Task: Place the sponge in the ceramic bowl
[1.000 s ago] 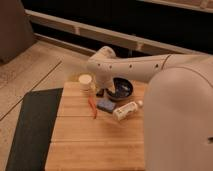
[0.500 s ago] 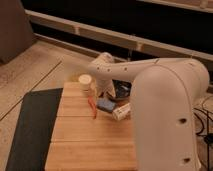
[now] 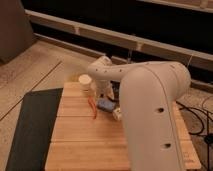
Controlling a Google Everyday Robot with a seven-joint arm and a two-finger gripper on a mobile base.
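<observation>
The blue-grey sponge [image 3: 105,104] lies on the wooden table [image 3: 80,135], right of a thin orange-red object [image 3: 93,107]. My gripper [image 3: 102,93] hangs at the end of the white arm [image 3: 150,100], just above and behind the sponge, close to it or touching it. The ceramic bowl is hidden behind the arm.
A small cream cup [image 3: 85,81] stands at the table's back left. A white bottle [image 3: 118,113] lies just right of the sponge, partly under the arm. A dark mat [image 3: 30,125] covers the floor left of the table. Cables lie on the floor at right.
The arm has swung further forward and now covers the bowl. The gripper has come down towards the sponge, which has stayed in place.
</observation>
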